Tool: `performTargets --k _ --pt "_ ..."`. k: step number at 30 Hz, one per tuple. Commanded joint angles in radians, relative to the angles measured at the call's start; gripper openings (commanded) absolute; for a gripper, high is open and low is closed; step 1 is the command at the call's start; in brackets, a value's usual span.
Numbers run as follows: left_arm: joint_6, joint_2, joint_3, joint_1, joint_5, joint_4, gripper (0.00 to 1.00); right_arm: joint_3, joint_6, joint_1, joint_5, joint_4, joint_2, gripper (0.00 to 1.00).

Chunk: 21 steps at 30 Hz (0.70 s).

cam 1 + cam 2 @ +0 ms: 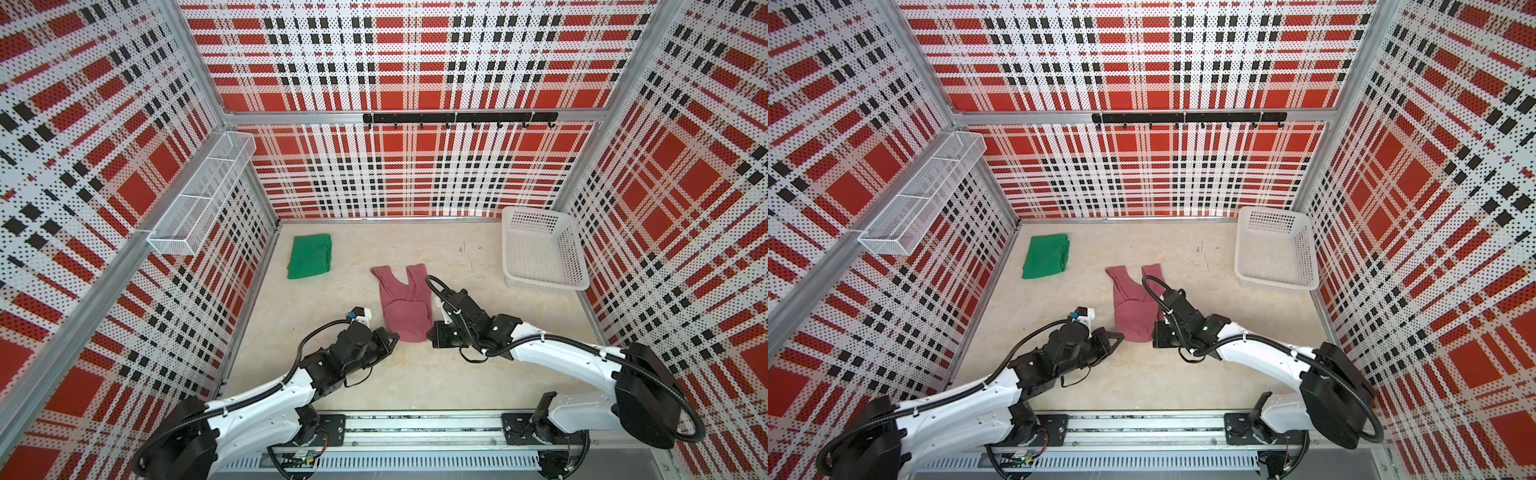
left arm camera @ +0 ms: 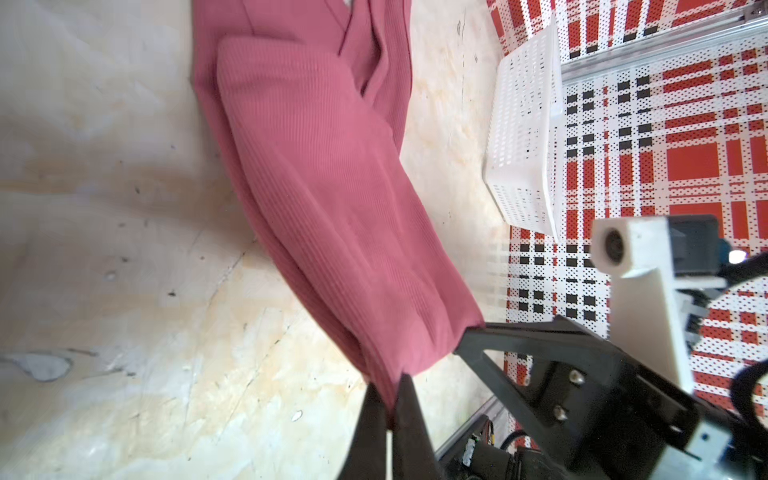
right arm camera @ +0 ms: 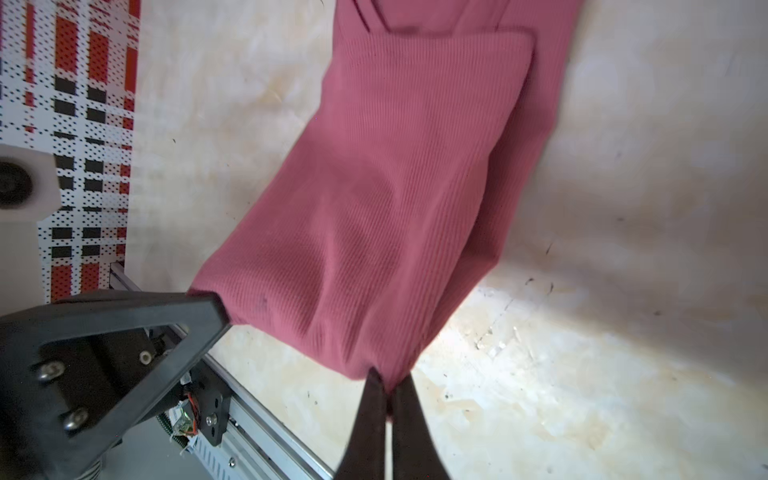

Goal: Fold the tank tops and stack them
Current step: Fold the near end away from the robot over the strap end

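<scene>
The left gripper (image 2: 390, 401) and right gripper (image 3: 387, 388) each clamp a bottom corner of the pink tank top (image 1: 405, 309). The green tank top (image 1: 310, 256) lies folded, well apart.

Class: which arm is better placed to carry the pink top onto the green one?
Probably the left. The left gripper and right gripper both pinch the hem of the pink top, but the green top lies on the left.

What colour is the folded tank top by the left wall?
The tank top is bright green, clearest in a top view.
</scene>
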Motion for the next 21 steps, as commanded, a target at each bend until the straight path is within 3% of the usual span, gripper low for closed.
performTargets --k 1,12,21 --pt "0.088 -0.01 0.087 0.024 -0.063 -0.161 0.0 0.071 -0.069 0.003 0.074 -0.096 -0.015 0.0" --pt "0.288 0.113 0.202 0.243 0.056 -0.104 0.0 0.225 -0.222 -0.07 0.096 -0.073 0.097 0.0" --pt "0.39 0.261 0.261 0.37 0.139 0.013 0.0 0.371 -0.344 -0.178 0.025 -0.004 0.275 0.0"
